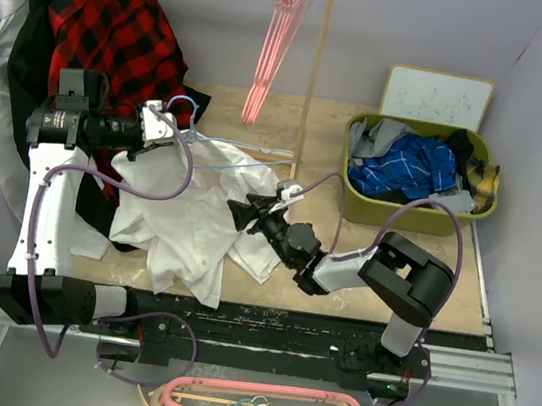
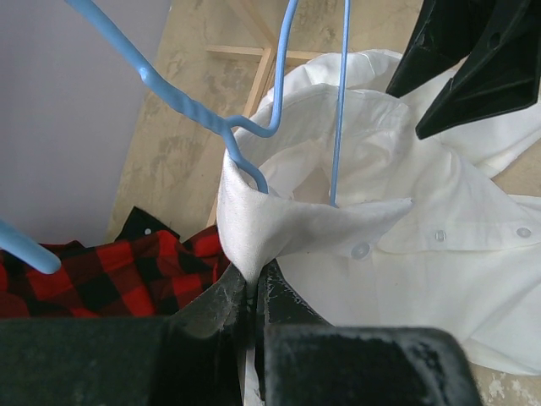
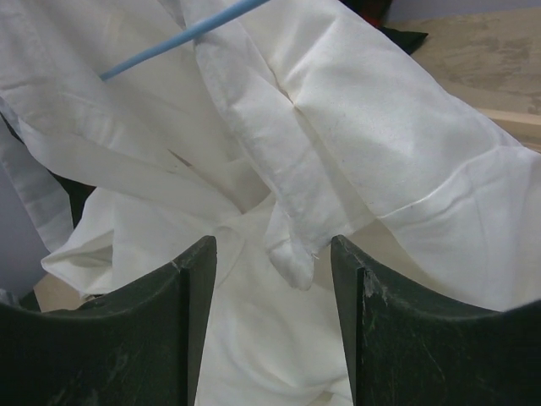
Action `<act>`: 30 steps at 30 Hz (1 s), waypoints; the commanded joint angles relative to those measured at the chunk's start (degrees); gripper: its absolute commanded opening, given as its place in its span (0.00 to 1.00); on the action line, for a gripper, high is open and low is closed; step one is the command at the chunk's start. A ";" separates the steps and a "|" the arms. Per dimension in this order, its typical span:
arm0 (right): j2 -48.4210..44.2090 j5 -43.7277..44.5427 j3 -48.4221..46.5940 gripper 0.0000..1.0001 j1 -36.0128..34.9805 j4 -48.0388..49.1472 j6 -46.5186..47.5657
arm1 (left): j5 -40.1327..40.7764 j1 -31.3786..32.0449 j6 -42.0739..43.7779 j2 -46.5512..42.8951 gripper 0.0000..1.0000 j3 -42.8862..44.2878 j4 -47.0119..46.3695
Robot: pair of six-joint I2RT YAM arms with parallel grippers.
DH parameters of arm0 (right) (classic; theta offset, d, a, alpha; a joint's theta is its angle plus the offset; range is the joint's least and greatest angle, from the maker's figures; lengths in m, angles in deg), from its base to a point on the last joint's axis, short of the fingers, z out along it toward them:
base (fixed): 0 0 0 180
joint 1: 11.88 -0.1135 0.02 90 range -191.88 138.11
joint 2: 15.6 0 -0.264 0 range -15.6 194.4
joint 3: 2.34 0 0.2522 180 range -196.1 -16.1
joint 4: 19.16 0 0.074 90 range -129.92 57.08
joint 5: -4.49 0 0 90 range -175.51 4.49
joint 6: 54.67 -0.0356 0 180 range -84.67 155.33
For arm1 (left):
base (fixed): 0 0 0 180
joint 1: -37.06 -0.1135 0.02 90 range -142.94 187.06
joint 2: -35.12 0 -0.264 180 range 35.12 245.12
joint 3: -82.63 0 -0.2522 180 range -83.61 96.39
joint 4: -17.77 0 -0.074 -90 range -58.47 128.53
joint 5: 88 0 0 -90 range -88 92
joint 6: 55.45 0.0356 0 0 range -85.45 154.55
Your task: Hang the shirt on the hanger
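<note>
Soft, even light fills all three views. Faint shadows lie in the folds of the shirt [image 2: 439, 279], whose white nearly washes out at 3 o'clock. At 6 o'clock the left pincer [image 2: 252, 292] looks dark and blurred.

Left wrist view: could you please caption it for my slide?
Left hand pinching the shirt by its collar, hanger threaded into the neck.

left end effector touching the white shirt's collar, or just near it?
Touching. Left wrist view: the left end effector is shut on a collar fold of the white button-up cloth shirt.
</note>
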 commanded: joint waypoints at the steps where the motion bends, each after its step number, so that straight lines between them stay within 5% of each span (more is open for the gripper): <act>1: 1.93 0.44 -5.00 0.56 0.16 -1.73 -0.57 | -2.36 -0.48 -0.57 -1.12 0.00 0.28 -1.64; 4: 3.33 0.71 -5.81 0.38 0.16 -0.43 -2.42 | -2.33 -0.47 -0.36 -1.33 0.00 0.08 -1.36; 7: 3.41 1.19 -5.85 0.04 0.36 1.87 -2.51 | -2.08 -0.47 -0.07 -1.47 0.00 -0.11 -1.04; 8: 3.19 1.29 -5.80 0.00 0.34 1.96 -2.54 | -1.92 -0.47 0.04 -1.51 0.00 -0.11 -1.01; 18: 0.38 0.98 3.69 0.00 6.71 8.20 -11.26 | -1.52 -0.76 6.95 -0.99 0.00 1.96 4.91; 24: -0.87 -8.57 7.77 0.00 14.65 13.57 -15.39 | -2.71 -0.91 17.85 -1.42 0.00 2.41 13.06; 30: -7.33 -19.88 8.72 0.00 22.07 8.28 -15.90 | 1.27 -0.91 23.17 -2.18 0.00 1.72 13.19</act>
